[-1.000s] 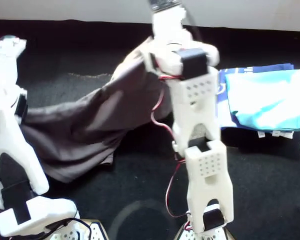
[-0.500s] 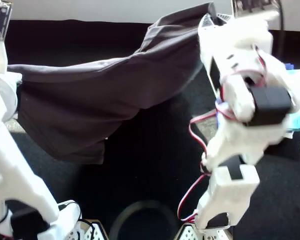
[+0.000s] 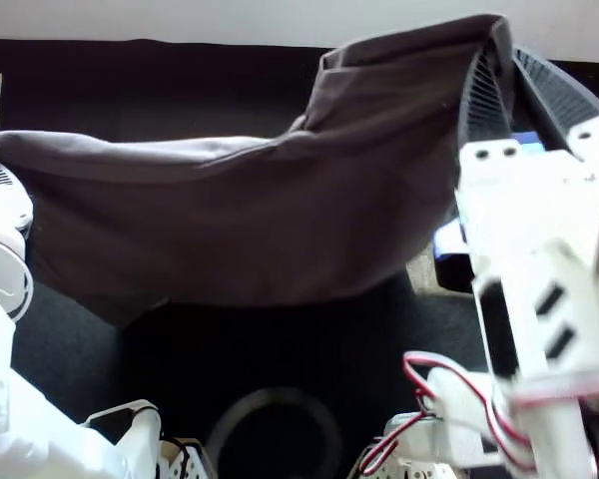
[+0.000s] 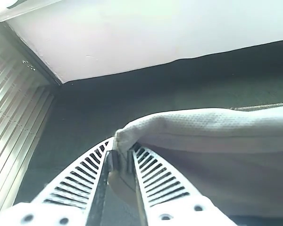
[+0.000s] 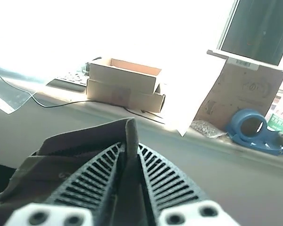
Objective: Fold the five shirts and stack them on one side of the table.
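Note:
A dark grey shirt [image 3: 240, 220] hangs stretched in the air between the two arms, sagging in the middle above the black table [image 3: 70, 329]. My right gripper [image 3: 501, 45] is raised high at the right, shut on one corner of the shirt [image 5: 127, 134]. My left gripper [image 4: 121, 148] is at the left edge, shut on the opposite corner of the shirt [image 4: 212, 136]. A sliver of folded blue shirts [image 3: 449, 239] shows behind the right arm.
The white right arm [image 3: 549, 299] rises large in the foreground at the right, and the left arm [image 3: 0, 230] stands at the left. A white wall [image 3: 180, 18] runs along the table's far edge.
Both grippers have lifted the grey shirt off the table and spread it wide. The right arm swung up and to the right, covering the folded stack.

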Action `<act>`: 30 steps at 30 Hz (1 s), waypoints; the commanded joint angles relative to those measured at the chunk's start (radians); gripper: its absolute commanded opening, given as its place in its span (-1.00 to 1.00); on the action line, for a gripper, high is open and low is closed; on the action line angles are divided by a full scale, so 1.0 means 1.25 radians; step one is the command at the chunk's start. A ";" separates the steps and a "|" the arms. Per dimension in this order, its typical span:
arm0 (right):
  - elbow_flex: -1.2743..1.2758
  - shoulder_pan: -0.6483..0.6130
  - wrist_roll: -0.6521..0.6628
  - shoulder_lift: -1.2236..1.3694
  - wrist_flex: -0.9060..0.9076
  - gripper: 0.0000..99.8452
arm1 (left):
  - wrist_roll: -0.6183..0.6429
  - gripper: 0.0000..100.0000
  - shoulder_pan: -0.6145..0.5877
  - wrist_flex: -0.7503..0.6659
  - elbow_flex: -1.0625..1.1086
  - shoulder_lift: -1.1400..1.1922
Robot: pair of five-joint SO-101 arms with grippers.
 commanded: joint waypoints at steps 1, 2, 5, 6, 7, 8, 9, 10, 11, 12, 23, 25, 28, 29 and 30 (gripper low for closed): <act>-0.028 0.009 0.043 -0.058 -0.053 -0.99 | 0.012 -0.98 0.008 -0.027 -0.023 -0.010; -0.028 0.009 0.054 -0.072 -0.061 -0.99 | 0.012 -0.98 0.008 -0.028 -0.024 -0.010; -0.028 0.009 0.082 -0.104 -0.067 -0.99 | 0.012 -0.98 0.006 -0.025 -0.024 -0.012; -0.028 0.009 0.095 -0.111 -0.068 -0.99 | 0.012 -0.98 0.006 -0.023 -0.024 -0.012; -0.028 0.009 0.107 -0.117 -0.073 -0.99 | 0.012 -0.98 0.006 -0.022 -0.024 -0.012; -0.028 0.009 0.118 -0.121 -0.082 -0.99 | 0.012 -0.98 0.006 -0.022 -0.024 -0.014; -0.028 0.010 0.129 -0.123 -0.095 -0.99 | 0.012 -0.98 0.006 -0.023 -0.024 -0.021; -0.028 0.012 0.141 -0.123 -0.110 -0.99 | 0.012 -0.98 0.006 -0.026 -0.023 -0.035; -0.028 0.012 0.151 -0.123 -0.125 -0.99 | 0.012 -0.98 0.006 -0.028 -0.021 -0.050; -0.028 0.012 0.161 -0.123 -0.136 -0.99 | 0.016 -0.98 0.006 -0.031 -0.023 -0.064; -0.029 0.014 0.167 -0.126 -0.226 -0.99 | 0.034 -0.98 0.006 -0.099 -0.019 -0.195; -0.034 0.014 0.167 -0.127 -0.228 -0.99 | 0.034 -0.98 0.006 -0.065 -0.019 -0.198; -0.035 0.014 0.167 -0.128 -0.209 -0.99 | 0.034 -0.98 0.007 -0.021 -0.019 -0.215; -0.036 0.014 0.167 -0.128 -0.197 -0.99 | 0.034 -0.98 0.007 -0.012 -0.019 -0.222; -0.036 0.014 0.167 -0.133 -0.184 -0.99 | 0.034 -0.98 0.007 -0.004 -0.019 -0.228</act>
